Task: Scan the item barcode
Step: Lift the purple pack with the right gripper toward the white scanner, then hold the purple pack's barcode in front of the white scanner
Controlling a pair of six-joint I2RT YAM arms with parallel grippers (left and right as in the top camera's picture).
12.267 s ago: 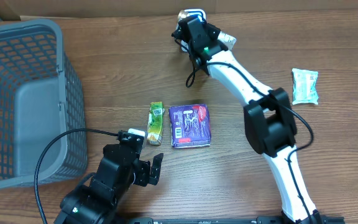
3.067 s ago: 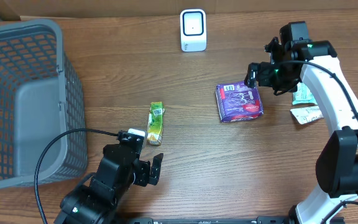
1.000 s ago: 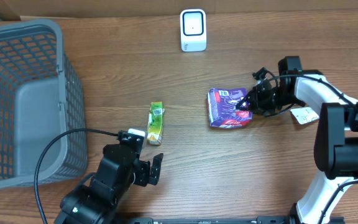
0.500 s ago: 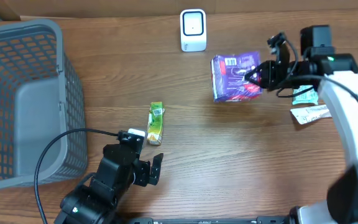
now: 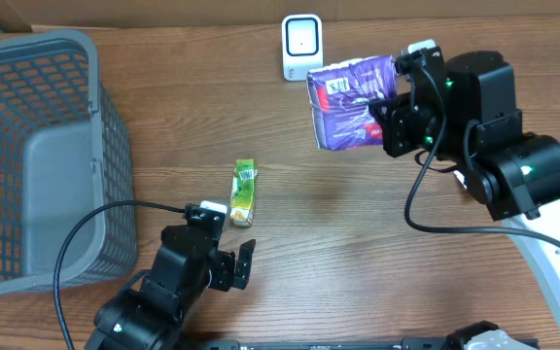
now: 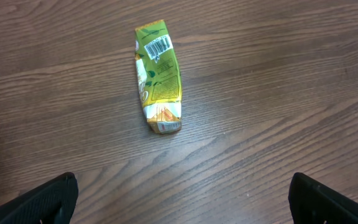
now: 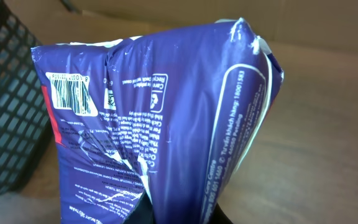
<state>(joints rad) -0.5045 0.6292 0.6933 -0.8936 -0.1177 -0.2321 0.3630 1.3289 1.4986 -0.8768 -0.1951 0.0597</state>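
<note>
Overhead, grips the purple packet in the right gripper, jaws pinched tight on the packet's near edge, and holds it clear of the table. Carries the packet out ahead of the fingertips; looks close to square from here, so no clear long axis to name. Places the white scanner just beyond the packet's far corner, farther from the hand than the packet itself, and puts the right arm much nearer that scanner than the left. Leaves the left gripper spread wide and empty, well apart from all this, with a green sachet lying just ahead of it. From the left wrist, shows both fingers splayed at the lower corners with nothing between them, the sachet ahead, its long axis pointing away from the hand. From the right wrist, fills the view with the crumpled packet rising from the fingers, barcode on the face turned back toward the hand, up and to the left. Probably calls for a turn of the wrist, to bring that face round to the scanner
</note>
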